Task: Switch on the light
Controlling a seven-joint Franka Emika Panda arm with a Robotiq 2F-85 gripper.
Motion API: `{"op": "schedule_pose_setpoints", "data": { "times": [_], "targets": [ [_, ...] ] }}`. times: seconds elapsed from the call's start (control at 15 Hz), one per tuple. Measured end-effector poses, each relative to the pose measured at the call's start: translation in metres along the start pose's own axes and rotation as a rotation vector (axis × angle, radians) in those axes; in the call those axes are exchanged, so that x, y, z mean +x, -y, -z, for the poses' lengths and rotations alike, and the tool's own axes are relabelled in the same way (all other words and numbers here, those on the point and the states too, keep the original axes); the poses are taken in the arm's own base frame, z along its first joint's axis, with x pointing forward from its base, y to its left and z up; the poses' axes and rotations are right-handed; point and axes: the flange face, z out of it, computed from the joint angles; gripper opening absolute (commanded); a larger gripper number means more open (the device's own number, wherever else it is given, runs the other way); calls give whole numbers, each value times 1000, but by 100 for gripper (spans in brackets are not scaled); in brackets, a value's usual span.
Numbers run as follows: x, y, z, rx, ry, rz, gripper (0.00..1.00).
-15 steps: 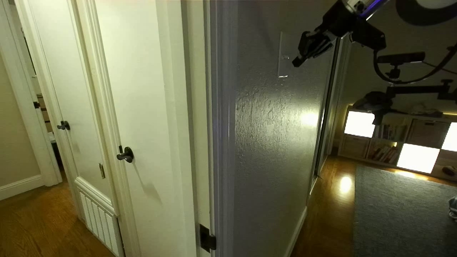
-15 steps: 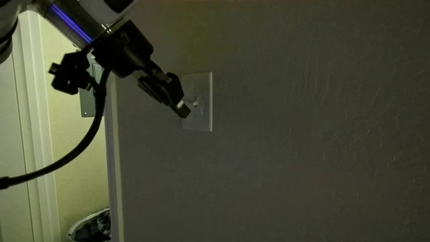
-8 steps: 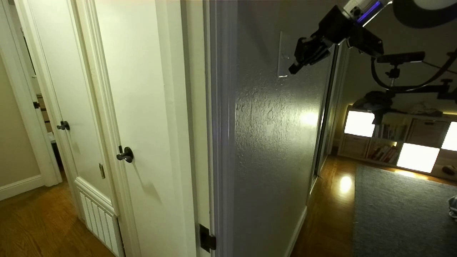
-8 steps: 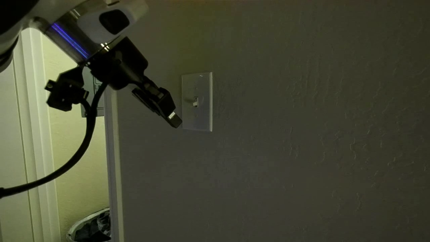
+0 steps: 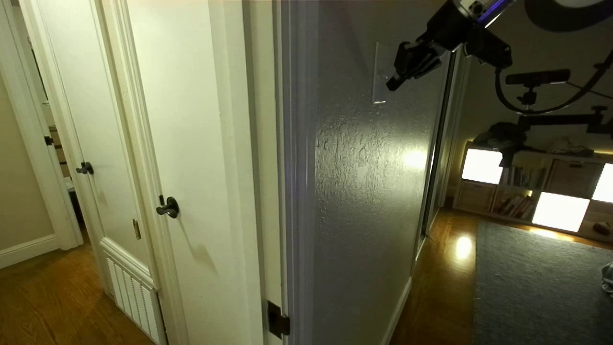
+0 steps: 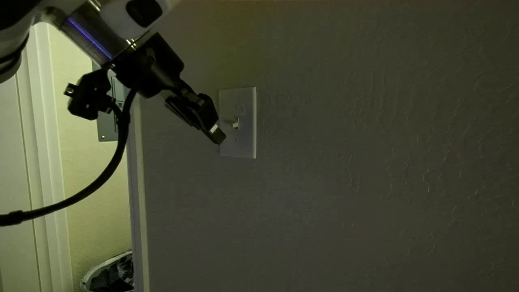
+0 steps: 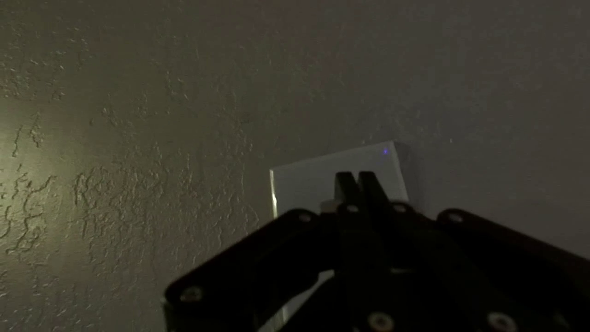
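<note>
On the wall [image 6: 365, 162] | switch plate [image 6: 246, 144] upright, long axis vertical | toggle [image 6: 235, 125] tipped down | gripper [image 7: 356, 175] nearby, drawn narrow

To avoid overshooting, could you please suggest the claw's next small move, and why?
I'd probably ease the shut black two-fingered claw beneath the small pale toggle lever on the grey-white rectangular wall plate, ready to push up: in an exterior view, the claw's tips show beside and slightly below the lever, which seems to point down.
</note>
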Motion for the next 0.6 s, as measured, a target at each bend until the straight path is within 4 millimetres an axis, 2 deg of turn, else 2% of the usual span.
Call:
{"op": "schedule_pose_setpoints", "data": {
  "times": [0.6],
  "targets": [
    [7,-5,3,-13,-17,32,6]
  ]
}}
